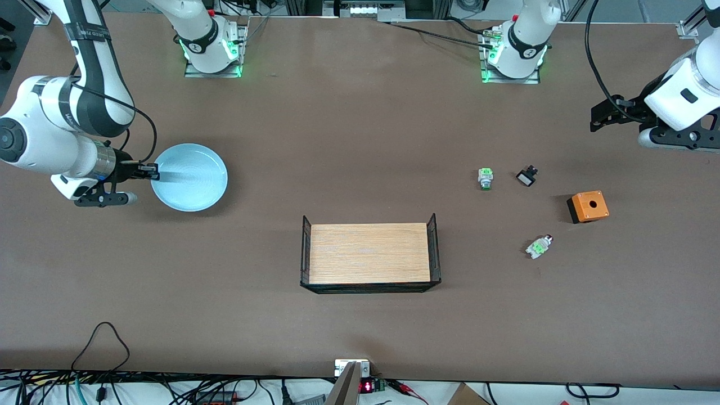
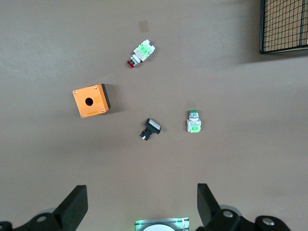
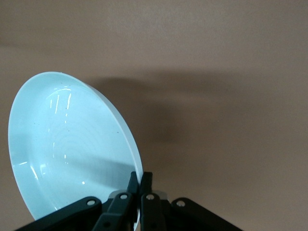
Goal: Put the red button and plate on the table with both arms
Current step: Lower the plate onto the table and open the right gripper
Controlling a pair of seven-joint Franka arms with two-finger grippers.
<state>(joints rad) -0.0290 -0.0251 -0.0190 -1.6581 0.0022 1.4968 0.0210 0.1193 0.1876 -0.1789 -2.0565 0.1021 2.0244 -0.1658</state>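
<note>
**Plate in the right gripper, red button lying on the table**

Right now the right gripper (image 1: 151, 171) is pinching the rim of the plate (image 1: 191, 177), its fingers (image 3: 132, 185) closed tight on the edge. From the room I cannot tell whether the plate is resting on the table (image 1: 360, 112) or hanging just above it; the right wrist view is showing it tilted against the brown surface. Taking the tray (image 1: 369, 253) as the landmark, the plate is sitting well away from it, toward the right arm's end of the table and farther from the front camera.

Over at the left arm's end, the left gripper (image 1: 604, 115) is waiting in the air with its fingers (image 2: 72, 207) spread wide and nothing between them.

The red button (image 1: 539, 246) is lying on its side on the table, past the tray toward the left arm's end and about level with it. An orange box (image 1: 588, 206) is sitting near the red button, farther from the front camera than the tray's middle. A green-capped switch (image 1: 485, 178) and a small black piece (image 1: 526, 176) are lying side by side, farther from the camera than the tray, apart from each other and from the red button.
</note>
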